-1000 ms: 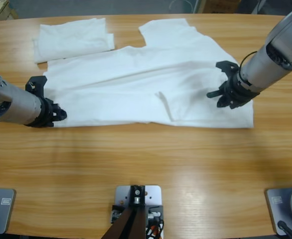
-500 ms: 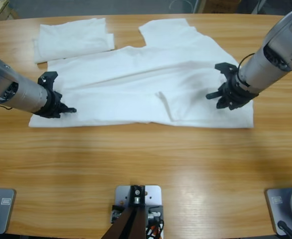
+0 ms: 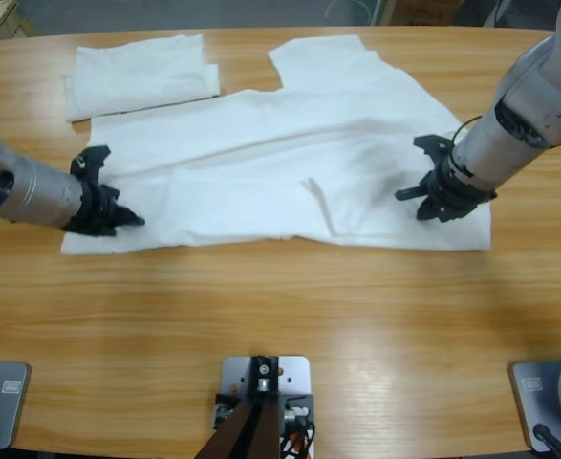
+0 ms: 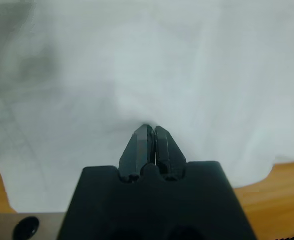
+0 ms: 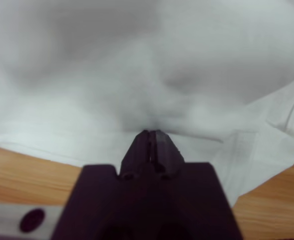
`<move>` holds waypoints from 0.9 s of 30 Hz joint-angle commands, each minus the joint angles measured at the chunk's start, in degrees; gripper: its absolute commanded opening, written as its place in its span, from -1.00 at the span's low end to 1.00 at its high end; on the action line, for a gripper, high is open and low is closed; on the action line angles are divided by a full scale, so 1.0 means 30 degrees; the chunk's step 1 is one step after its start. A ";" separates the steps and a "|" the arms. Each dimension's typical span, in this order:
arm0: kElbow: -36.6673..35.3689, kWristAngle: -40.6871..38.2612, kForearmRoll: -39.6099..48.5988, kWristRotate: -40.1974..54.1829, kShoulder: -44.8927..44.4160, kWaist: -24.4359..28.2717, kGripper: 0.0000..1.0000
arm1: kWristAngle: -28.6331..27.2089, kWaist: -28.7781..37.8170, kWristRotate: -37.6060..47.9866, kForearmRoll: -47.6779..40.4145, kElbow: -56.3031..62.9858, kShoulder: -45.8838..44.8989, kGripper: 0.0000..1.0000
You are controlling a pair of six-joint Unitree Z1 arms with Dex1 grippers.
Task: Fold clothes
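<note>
A large white T-shirt lies spread flat across the far half of the table, one sleeve pointing to the far edge. My left gripper rests on its lower left part, near the corner. In the left wrist view this gripper is shut, with the T-shirt's cloth puckering at its tips. Over on the shirt's right part sits my right gripper. Seen from the right wrist, that gripper is also shut, its tips pressed into a gathered fold of the T-shirt.
A second white garment, folded, lies at the far left and touches the T-shirt's upper left edge. The bare wooden table stretches along the near side. Boxes show beyond the table's far edge.
My left gripper has moved from the shirt's left edge inward onto the cloth, and the shirt's lower left corner now lies spread further left. My right gripper has shifted slightly toward the near edge.
</note>
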 commanded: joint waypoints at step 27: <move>-0.1791 -0.0715 0.8199 -0.3194 -0.8439 0.1897 0.99 | 0.2418 -0.0972 -0.1878 1.0963 -0.9819 -0.2444 0.66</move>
